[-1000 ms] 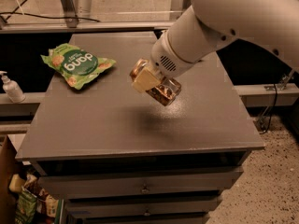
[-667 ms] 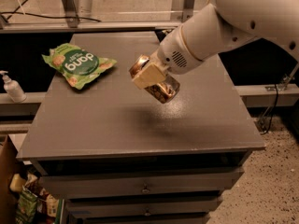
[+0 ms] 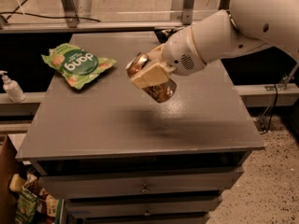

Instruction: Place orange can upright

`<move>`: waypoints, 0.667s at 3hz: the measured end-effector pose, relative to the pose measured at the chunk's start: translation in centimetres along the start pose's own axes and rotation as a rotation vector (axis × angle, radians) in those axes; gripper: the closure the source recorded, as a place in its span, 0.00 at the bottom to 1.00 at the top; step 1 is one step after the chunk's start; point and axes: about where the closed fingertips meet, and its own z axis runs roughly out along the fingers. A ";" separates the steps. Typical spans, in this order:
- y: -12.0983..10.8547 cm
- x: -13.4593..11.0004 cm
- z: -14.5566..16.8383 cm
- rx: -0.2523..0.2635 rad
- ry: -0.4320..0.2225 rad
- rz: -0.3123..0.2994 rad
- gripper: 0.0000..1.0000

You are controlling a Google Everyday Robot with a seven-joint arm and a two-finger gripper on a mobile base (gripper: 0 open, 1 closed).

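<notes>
The orange can (image 3: 159, 91) is held tilted in the air above the middle of the grey cabinet top (image 3: 117, 125), its silver top (image 3: 136, 63) pointing up and to the left. My gripper (image 3: 148, 74) is shut on the can, with a cream-coloured finger (image 3: 150, 73) across its side. The white arm reaches in from the upper right. The can's shadow falls on the top below it.
A green snack bag (image 3: 77, 64) lies at the back left of the cabinet top. A white pump bottle (image 3: 11, 87) stands on a ledge to the left. Drawers are below the front edge, and a metal frame runs behind.
The arm has swung and the can has tilted, its silver top now lifted toward the upper left. It stays gripped above the middle of the cabinet top.
</notes>
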 end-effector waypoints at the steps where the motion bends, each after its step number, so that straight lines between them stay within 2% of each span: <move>1: 0.0 0.0 0.0 0.001 0.002 0.003 1.00; 2: -0.4 0.0 0.2 -0.010 -0.094 0.010 1.00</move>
